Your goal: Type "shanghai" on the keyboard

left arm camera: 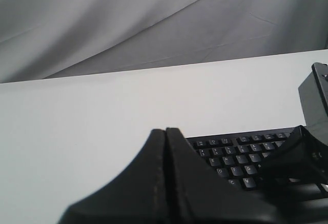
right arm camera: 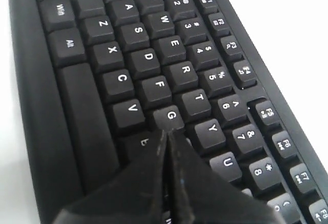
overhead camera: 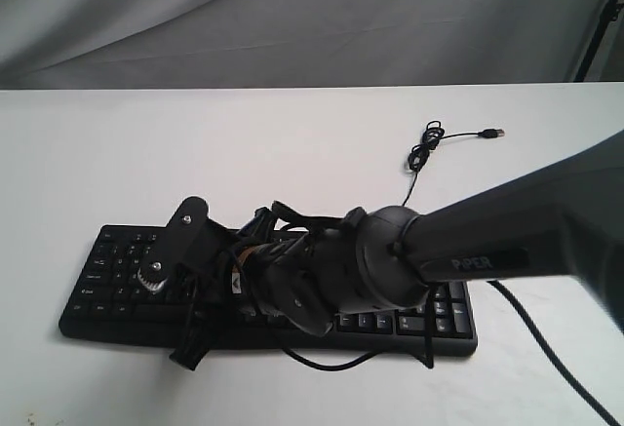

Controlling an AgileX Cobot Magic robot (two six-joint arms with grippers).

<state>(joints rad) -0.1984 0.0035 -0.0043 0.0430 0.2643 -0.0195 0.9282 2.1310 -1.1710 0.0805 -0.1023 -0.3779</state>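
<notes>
Keyboard (overhead camera: 112, 275) lies lengthways along the desk's near edge. Your right pincer (right arm camera: 166, 131), pinched shut, points down right by G, so it's the nearer arm; letters run sideways along that axis. Left pincer (left arm camera: 165, 130), shut too, hangs back.

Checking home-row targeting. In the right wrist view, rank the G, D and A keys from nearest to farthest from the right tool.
1. G key: just ahead of the closed tip of the right tool.
2. D key: farther along the same row.
3. A key: last letter on that row, toward the far end of the keyboard.
</notes>
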